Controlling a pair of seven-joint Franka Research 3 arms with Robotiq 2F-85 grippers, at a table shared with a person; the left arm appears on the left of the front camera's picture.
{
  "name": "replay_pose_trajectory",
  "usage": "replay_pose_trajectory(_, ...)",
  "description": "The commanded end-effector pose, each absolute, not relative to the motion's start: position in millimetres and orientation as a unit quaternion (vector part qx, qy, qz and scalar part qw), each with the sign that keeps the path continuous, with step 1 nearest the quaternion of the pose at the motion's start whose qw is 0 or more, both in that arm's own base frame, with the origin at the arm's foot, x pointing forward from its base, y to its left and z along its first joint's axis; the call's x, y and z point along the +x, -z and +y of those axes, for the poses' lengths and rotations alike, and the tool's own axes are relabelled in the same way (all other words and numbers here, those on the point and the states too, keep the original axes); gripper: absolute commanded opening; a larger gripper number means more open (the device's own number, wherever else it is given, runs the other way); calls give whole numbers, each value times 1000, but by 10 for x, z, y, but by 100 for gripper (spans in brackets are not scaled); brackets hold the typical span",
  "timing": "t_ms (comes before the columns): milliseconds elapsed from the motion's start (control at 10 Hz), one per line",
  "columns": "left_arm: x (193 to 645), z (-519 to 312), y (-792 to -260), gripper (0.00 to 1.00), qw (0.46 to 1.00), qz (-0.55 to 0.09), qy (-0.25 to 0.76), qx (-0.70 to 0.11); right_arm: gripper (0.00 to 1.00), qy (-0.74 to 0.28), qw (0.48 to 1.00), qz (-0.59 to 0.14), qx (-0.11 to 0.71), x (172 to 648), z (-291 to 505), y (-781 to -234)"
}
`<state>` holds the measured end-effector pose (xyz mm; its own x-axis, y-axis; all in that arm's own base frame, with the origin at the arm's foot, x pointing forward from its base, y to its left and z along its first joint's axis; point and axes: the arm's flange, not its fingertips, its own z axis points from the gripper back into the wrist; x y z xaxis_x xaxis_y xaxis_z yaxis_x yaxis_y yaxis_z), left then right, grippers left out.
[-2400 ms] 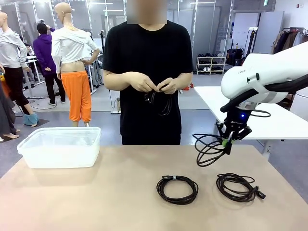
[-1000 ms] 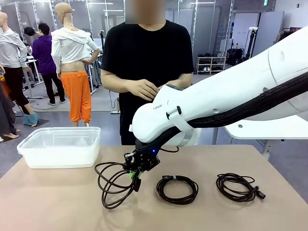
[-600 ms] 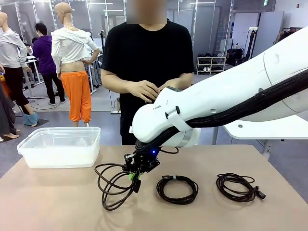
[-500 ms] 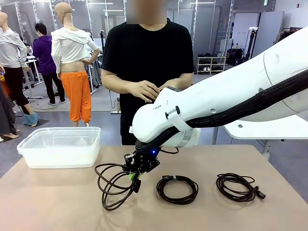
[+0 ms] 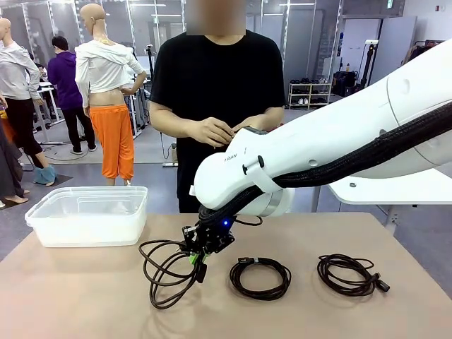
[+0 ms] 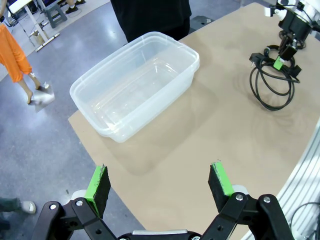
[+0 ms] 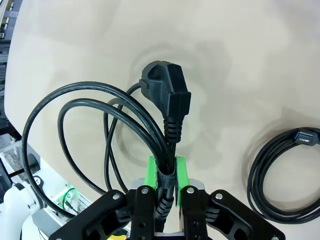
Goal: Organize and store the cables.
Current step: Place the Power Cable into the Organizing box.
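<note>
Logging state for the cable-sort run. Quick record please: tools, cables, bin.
right tool: shut on held cable; the coil hangs down towards the table, contact unclear
left tool: open, holding nothing, looking down at the bin
bin: clear plastic, nothing in it, on the robot's left of the held cable
middle coil: lying on the table
right coil: lying on the table
cables stored: none yet

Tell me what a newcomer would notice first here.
The big white right arm stretches across the front view, its right gripper shut on a loose black cable left of centre. A clear bin sits far left; a second cable and a third cable lie coiled farther right.
</note>
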<state>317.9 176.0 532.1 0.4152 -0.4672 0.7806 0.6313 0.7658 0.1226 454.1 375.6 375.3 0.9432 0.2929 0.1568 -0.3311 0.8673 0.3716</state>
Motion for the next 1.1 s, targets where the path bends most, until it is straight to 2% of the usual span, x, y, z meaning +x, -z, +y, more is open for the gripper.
replay_pose_trajectory(0, 3177, 1776, -5326, 100, 831, -432, 336, -98, 18, -172, 964, -58, 193, 4541, 3743, -3667)
replay_pose_trajectory(100, 3177, 1776, -5326, 100, 831, -432, 336, -98, 18, -176, 966, -50, 185, 4517, 3723, -3597)
replay_pose_trajectory(200, 3177, 1776, -5326, 100, 831, -432, 336, -98, 32, -174, 963, -38, 202, 4493, 3744, -3546)
replay_pose_trajectory(300, 3177, 1776, -5326, 100, 831, -432, 336, -98, 40, -188, 962, -31, 197, 4472, 3801, -3484)
replay_pose_trajectory(400, 3177, 1776, -5326, 100, 831, -432, 336, -98, 63, -190, 962, -26, 197, 4456, 3842, -3451)
replay_pose_trajectory(500, 3177, 1776, -5326, 100, 831, -432, 336, -98, 78, -187, 961, -33, 200, 4419, 3828, -3479)
replay_pose_trajectory(600, 3177, 1776, -5326, 100, 831, -432, 336, -98, 100, -177, 967, -44, 177, 4373, 3796, -3508)
replay_pose_trajectory(800, 3177, 1776, -5326, 100, 831, -432, 336, -98, 100, -188, 965, -57, 174, 4258, 3693, -3659)
replay_pose_trajectory(900, 3177, 1776, -5326, 100, 831, -432, 336, -98, 97, -209, 958, -54, 188, 4233, 3525, -3775)
replay_pose_trajectory(1000, 3177, 1776, -5326, 100, 831, -432, 336, -98, 100, -237, 949, -46, 204, 4220, 3262, -3895)
